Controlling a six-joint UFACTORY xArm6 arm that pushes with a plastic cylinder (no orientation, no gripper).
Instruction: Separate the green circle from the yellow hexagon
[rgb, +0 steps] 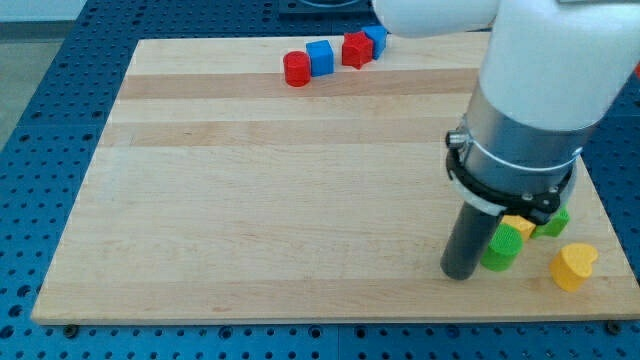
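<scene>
The green circle (502, 249) lies near the board's bottom right. The yellow hexagon (519, 226) touches its upper right side and is partly hidden by the arm. My tip (461, 273) rests on the board just to the left of the green circle, touching or nearly touching it. The arm's wide grey and white body (530, 110) hangs over the blocks from above.
A second green block (553, 222) sits to the right of the hexagon, half hidden by the arm. A yellow heart (573, 266) lies near the right edge. Two red blocks (296, 69) (355, 49) and two blue blocks (320, 57) (376, 39) line the top edge of the wooden board (250, 200).
</scene>
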